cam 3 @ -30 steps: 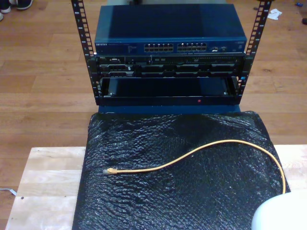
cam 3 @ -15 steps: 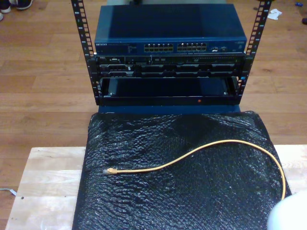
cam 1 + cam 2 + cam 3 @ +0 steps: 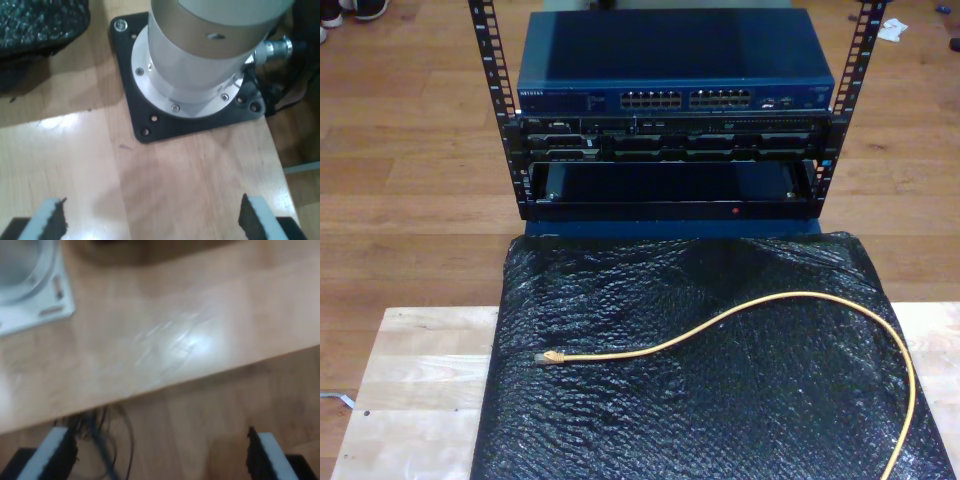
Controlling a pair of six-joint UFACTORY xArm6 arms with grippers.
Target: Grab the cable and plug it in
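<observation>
One wooden table (image 3: pixel 410 380) is seen at the near side of the exterior view, covered in the middle by one black bubble-wrap sheet (image 3: pixel 720 400). Beyond it, at the far side, one rack (image 3: pixel 670 110) is stood on the wood floor, with one blue network switch (image 3: pixel 675 98) at its top. One cable (image 3: pixel 740 318) is laid on the sheet, its plug end (image 3: pixel 548 357) toward the exterior view's left, the rest curved right and then near. My first gripper (image 3: pixel 150 220) is spread wide over bare tabletop near one arm base (image 3: pixel 200 65), nothing held. My second gripper (image 3: pixel 160 455) is likewise spread, empty, over the table edge.
</observation>
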